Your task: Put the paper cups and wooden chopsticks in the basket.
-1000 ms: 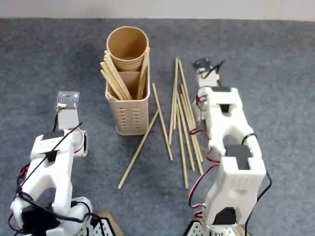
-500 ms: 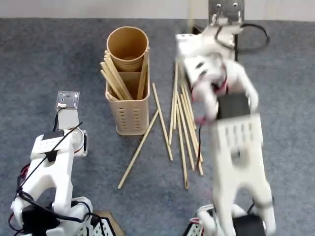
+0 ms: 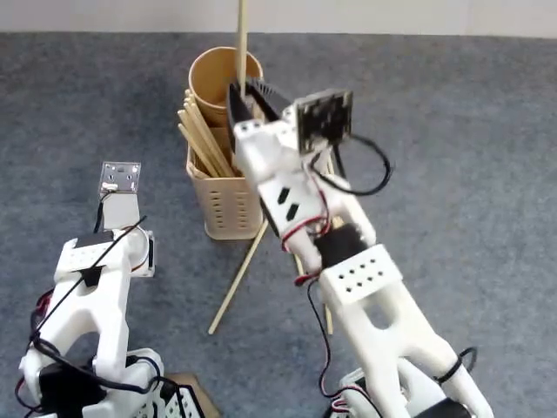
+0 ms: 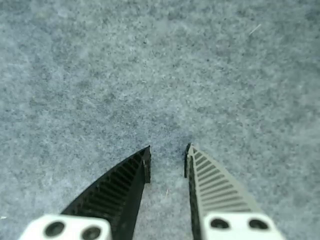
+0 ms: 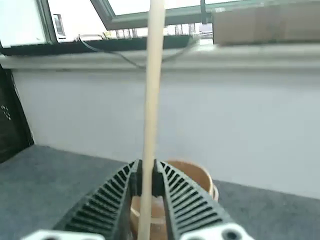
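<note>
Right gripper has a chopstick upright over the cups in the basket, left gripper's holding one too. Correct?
Not quite. The left gripper holds nothing: the left wrist view shows its fingers apart over bare grey carpet. The rest is right: the right gripper is shut on a wooden chopstick, upright above the paper cups in the basket.

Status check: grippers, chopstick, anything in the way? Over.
Right gripper shut on chopstick, upright over paper cups in basket. Left gripper open, low over carpet. Loose chopstick beside basket.
</note>
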You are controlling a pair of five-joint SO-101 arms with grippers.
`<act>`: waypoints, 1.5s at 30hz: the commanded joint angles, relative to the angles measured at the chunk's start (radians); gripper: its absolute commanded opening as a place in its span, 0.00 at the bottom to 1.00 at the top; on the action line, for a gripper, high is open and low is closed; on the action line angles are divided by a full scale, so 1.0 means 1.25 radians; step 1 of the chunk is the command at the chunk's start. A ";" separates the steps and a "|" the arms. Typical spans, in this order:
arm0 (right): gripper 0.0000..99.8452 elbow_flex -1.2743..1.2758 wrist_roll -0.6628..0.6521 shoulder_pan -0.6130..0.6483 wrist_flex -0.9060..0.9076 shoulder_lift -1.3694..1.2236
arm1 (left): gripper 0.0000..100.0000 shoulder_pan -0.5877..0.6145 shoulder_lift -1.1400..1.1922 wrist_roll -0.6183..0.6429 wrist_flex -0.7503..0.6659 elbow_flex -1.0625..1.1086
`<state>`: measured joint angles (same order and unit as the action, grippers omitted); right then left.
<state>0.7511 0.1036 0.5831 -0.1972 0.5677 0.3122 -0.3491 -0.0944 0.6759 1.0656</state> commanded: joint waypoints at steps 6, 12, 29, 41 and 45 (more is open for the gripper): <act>0.25 0.051 -0.134 0.009 -0.042 0.071 | 0.15 -0.020 0.002 -0.010 -0.014 -0.003; 0.23 -0.050 -0.133 -0.024 0.213 0.175 | 0.15 -0.020 0.002 -0.010 -0.014 -0.003; 0.02 0.255 -0.135 -0.280 0.531 0.020 | 0.15 -0.020 0.002 -0.010 -0.012 -0.003; 0.02 0.256 -0.135 -0.277 0.460 -0.196 | 0.15 -0.020 0.002 -0.010 -0.012 -0.002; 0.02 0.253 -0.135 -0.279 0.456 -0.238 | 0.15 -0.020 0.002 -0.010 -0.012 -0.002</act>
<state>1.0733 -0.0545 0.2394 0.3844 0.2869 0.3122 -0.3491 -0.0944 0.6759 1.0656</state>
